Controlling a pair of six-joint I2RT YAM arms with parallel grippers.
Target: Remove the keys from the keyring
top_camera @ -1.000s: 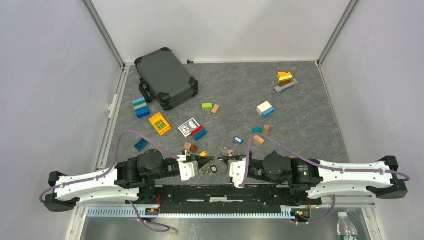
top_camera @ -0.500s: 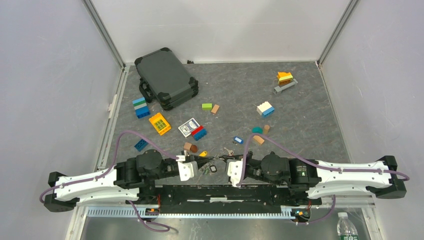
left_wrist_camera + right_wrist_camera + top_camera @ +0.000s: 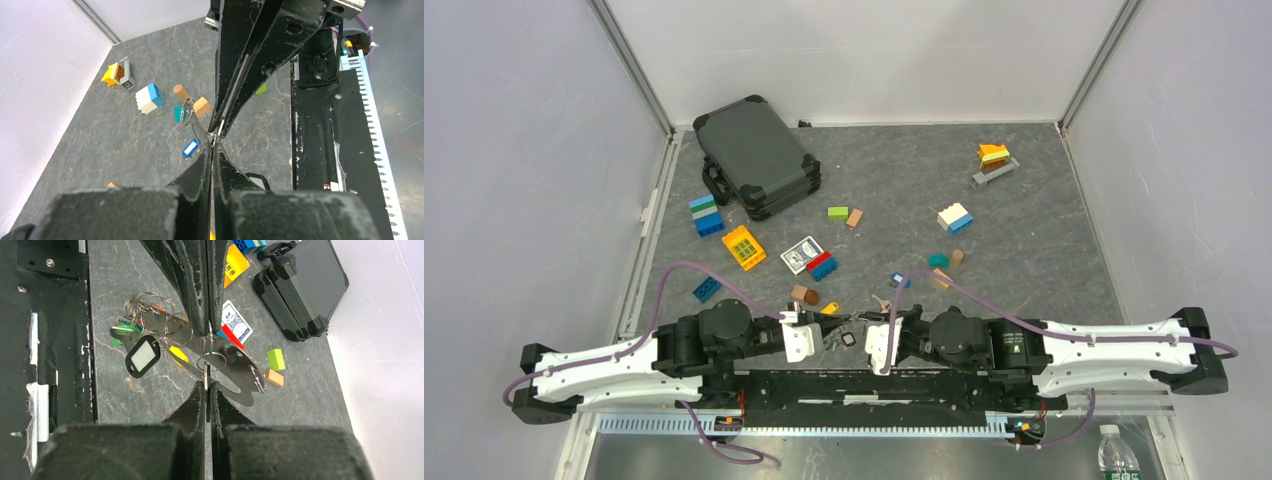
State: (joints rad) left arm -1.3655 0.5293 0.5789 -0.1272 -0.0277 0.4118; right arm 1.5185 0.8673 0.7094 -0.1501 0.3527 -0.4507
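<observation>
Right wrist view: R gripper [image 3: 206, 382] is seen at bottom centre, jaws pressed shut. L gripper [image 3: 202, 330] comes down from top centre, jaws likewise shut, and the two sets of tips are nearly met nose to nose at mid-frame. Thin metal of the keyring [image 3: 235, 376] is pinched at both sets of tips. Its silver length is spread from centre toward lower right, well above the table [image 3: 130, 405]. Which strand is held by which gripper can't be told. The keys [image 3: 121, 332] are bunched w/ several small split rings left of centre, green head at far left, a separate yellow item on the table beyond the keyring. A black tag [image 3: 142, 356] w/ white window is seen just below the bunch. Card box [image 3: 235, 322] and red block [image 3: 231, 336] are noted right of the L gripper's tips. A green block [image 3: 275, 359] and tan block [image 3: 274, 376] sit further right, and a black case [image 3: 300, 285] at upper right. Left wrist view: the same pinch is seen at centre, w/ a fine wire running up-left from the tips. A blue tag [image 3: 190, 148] is lying on the table just left of centre, apart from the tips. A white/blue block [image 3: 149, 98] is noted upper left. Top external: both arms are folded low at bottom centre, and the bunch is seen between the two white wrist housings.
</observation>
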